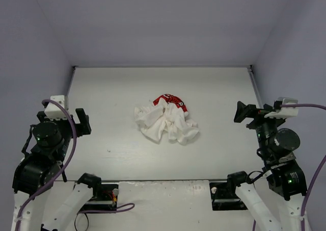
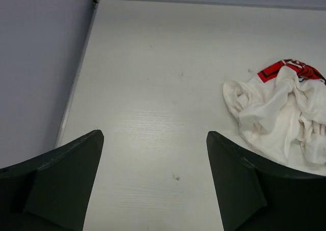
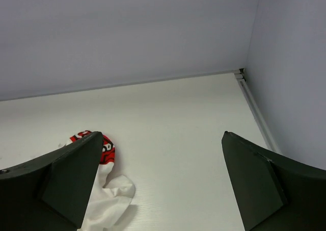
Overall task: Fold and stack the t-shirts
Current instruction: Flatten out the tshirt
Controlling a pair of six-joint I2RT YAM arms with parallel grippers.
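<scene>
One white t-shirt (image 1: 165,121) lies crumpled in a heap at the middle of the table, with part of its red print showing at the far side. It also shows in the left wrist view (image 2: 277,113) and, partly behind a finger, in the right wrist view (image 3: 108,193). My left gripper (image 1: 82,121) is open and empty above the table's left side, well left of the shirt; its jaws stand wide apart in the left wrist view (image 2: 154,135). My right gripper (image 1: 244,112) is open and empty at the right side, well right of the shirt; it also shows in the right wrist view (image 3: 162,134).
The white table (image 1: 117,88) is enclosed by grey-violet walls at the left (image 1: 30,62), back (image 1: 163,22) and right (image 1: 295,52). The arm bases (image 1: 102,193) and purple cables (image 1: 71,139) sit at the near edge.
</scene>
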